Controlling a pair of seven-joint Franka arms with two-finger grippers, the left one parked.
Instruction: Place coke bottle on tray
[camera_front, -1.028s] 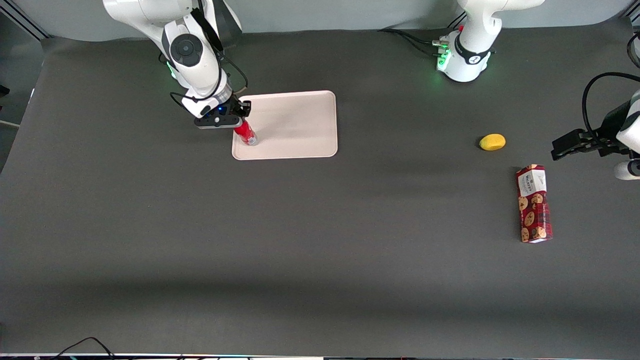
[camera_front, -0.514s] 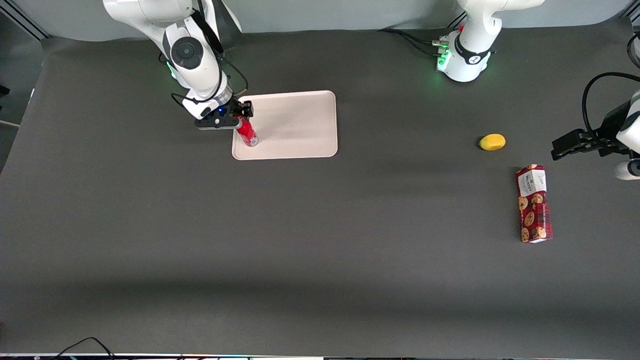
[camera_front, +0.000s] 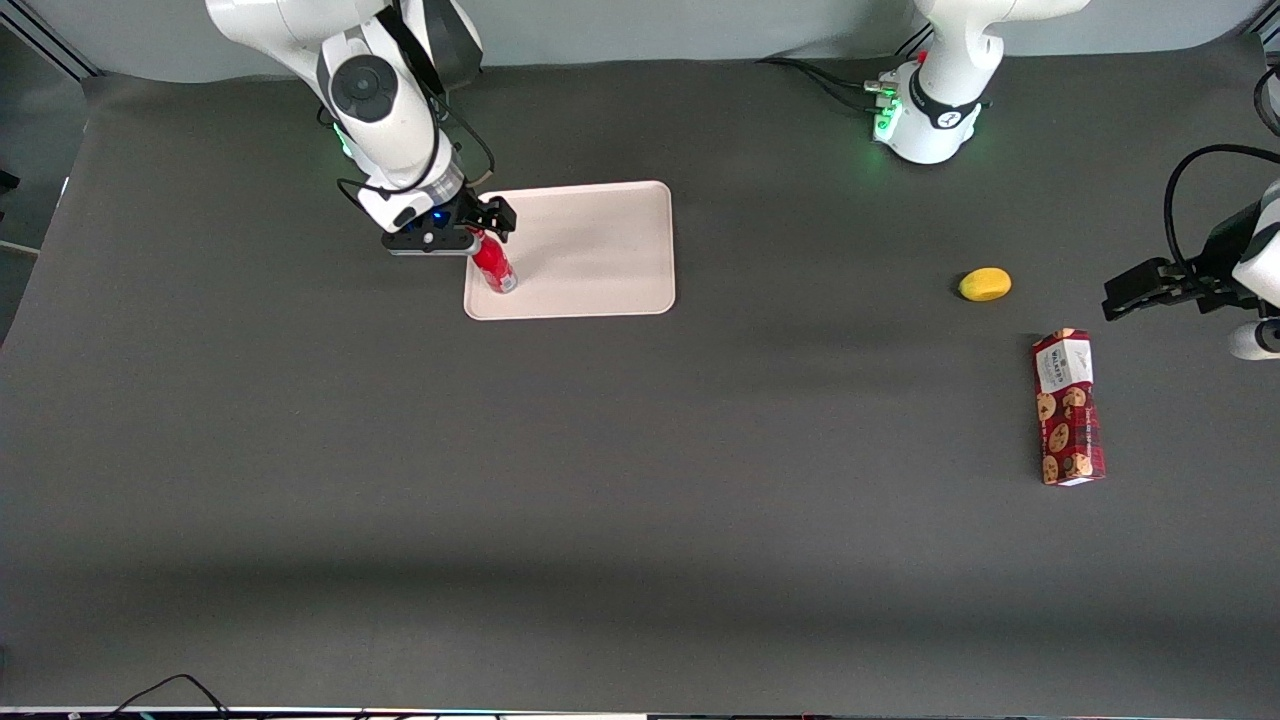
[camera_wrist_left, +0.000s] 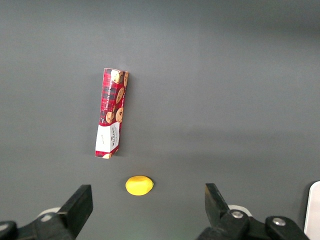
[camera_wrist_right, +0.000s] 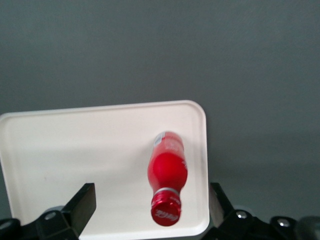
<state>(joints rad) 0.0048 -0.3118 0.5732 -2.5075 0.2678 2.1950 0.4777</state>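
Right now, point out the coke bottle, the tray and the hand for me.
coke bottle (camera_wrist_right: 168, 172), right wrist view, on its red body.
tray (camera_front: 600, 250), front view, on its bare floor.
hand (camera_front: 484, 228), front view, between its open fingertips, just above the bottle's cap.

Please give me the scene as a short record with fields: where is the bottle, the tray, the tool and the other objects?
coke bottle: standing upright on the tray, near its corner toward the working arm's end
tray: flat on the dark table
tool: open, above the bottle's cap, not gripping it
lemon: on the table toward the parked arm's end
cookie box: lying flat, nearer the front camera than the lemon
task state: bottle is on the tray
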